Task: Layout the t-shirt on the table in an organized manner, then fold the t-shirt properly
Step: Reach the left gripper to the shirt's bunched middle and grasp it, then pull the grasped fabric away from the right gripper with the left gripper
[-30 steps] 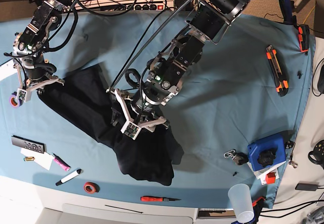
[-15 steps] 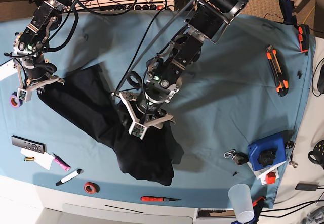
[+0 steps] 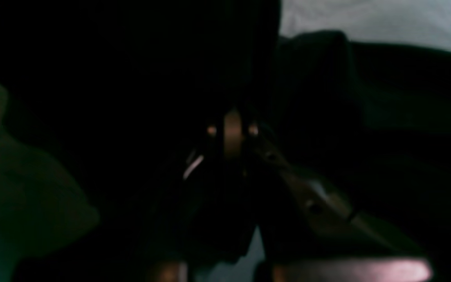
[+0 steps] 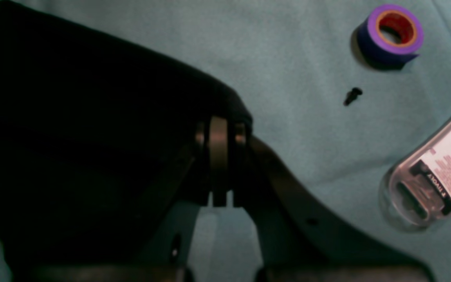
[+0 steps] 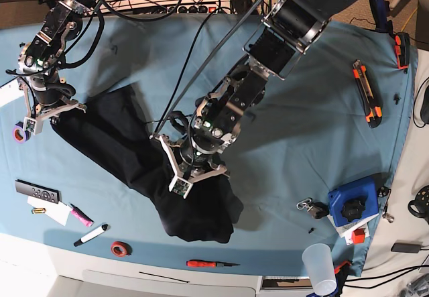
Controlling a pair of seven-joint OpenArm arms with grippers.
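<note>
The black t-shirt (image 5: 127,149) lies bunched in a diagonal band across the left half of the light blue table (image 5: 308,116). My right gripper (image 5: 41,114) is shut on the shirt's far left edge; the right wrist view shows its fingertips (image 4: 219,131) pinched on the shirt's hem (image 4: 92,129). My left gripper (image 5: 186,176) is pressed into the shirt's middle, above the crumpled front lump (image 5: 198,216). In the left wrist view the gripper (image 3: 231,131) is shut with dark fabric (image 3: 366,117) all around it. The tag and neck print are hidden.
A purple tape roll (image 4: 392,33), a small screw (image 4: 352,96) and a clear plastic item (image 4: 433,176) lie by my right gripper. Along the front: remote (image 5: 37,191), markers (image 5: 90,234), red tape ring (image 5: 120,248), screwdriver (image 5: 211,263). At the right: blue box (image 5: 352,203), cup (image 5: 320,267), utility knife (image 5: 366,92).
My left gripper has moved down a little and closed on the shirt's middle, and the front lump is about where it was. The right arm has stayed put.
</note>
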